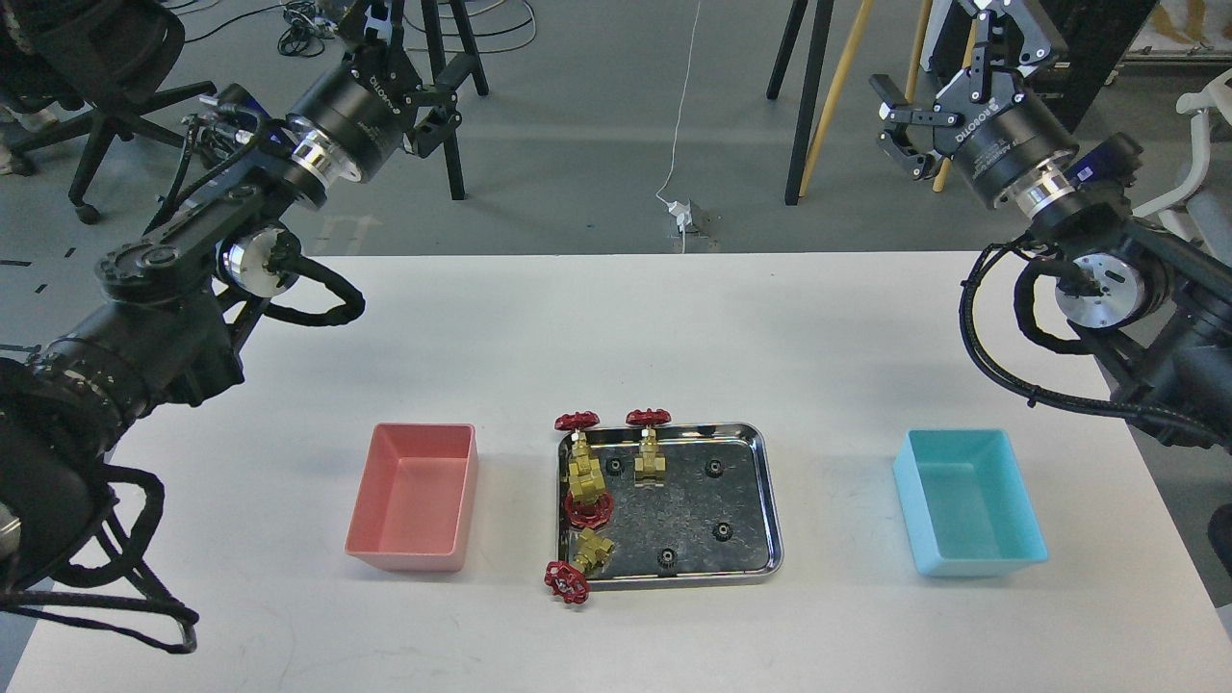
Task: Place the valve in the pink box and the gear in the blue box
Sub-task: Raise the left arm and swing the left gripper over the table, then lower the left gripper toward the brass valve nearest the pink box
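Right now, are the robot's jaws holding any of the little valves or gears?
No. Both the left gripper and the right gripper hang open and empty above the table's far edge; the parts lie in the steel tray.

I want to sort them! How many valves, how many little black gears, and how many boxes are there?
Valves: 4
Gears: 4
Boxes: 2, pink box, blue box
Total: 10
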Motion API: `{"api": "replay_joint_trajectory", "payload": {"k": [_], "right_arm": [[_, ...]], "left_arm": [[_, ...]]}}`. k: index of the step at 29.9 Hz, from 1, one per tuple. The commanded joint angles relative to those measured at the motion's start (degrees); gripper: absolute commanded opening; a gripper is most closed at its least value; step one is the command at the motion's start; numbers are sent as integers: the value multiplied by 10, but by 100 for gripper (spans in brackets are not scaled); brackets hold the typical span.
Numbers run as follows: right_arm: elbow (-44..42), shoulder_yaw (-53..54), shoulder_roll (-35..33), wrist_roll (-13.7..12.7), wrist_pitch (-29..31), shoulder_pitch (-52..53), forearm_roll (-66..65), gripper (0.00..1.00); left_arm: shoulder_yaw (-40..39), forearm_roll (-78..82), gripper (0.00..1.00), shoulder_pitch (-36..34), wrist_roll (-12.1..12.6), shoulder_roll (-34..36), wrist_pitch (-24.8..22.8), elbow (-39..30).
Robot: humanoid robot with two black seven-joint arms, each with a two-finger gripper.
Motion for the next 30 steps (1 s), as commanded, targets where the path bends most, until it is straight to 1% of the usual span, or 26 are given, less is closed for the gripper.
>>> {"api": "replay_joint_trajectory", "payload": {"k": [1,5,7,10,12,15,16,18,20,22,23,26,28,30], "right_arm": [[-7,1,-4,-23,0,38,1,100],[-11,2,-10,-26,0,60,7,100],[-11,2,-22,-26,0,69,9,100],[-12,4,-26,-27,0,81,9,100],[-20,9,-27,-27,0,83,10,100],[-27,15,-33,-28,0,83,10,100],[-28,15,-41,-29,0,84,10,100],[-36,16,-55,-45,0,87,10,100],[-65,18,-54,-82,0,100,10,100],[-91,23,-51,-110,0,114,10,100],[-98,26,-49,-115,0,117,11,100],[-99,30,-44,-117,0,118,25,100],[-99,29,-44,-118,0,112,30,100],[-100,27,-44,-118,0,110,30,100]], "left_arm": [[0,0,100,0,0,-2,0,-25],[0,8,100,7,0,12,0,-128],[-3,12,100,7,0,35,0,-181],[-33,18,100,7,0,59,0,-264],[-48,49,100,4,0,61,0,-313],[-26,143,99,-8,0,68,0,-354],[9,173,99,-20,0,73,14,-358],[120,217,98,-58,0,95,49,-359],[246,254,97,-111,0,105,92,-360],[348,304,96,-152,0,108,142,-360],[398,336,95,-172,0,108,171,-360],[521,408,93,-217,0,106,243,-360],[592,443,92,-239,0,105,287,-362],[656,491,90,-257,0,108,345,-379]]}}
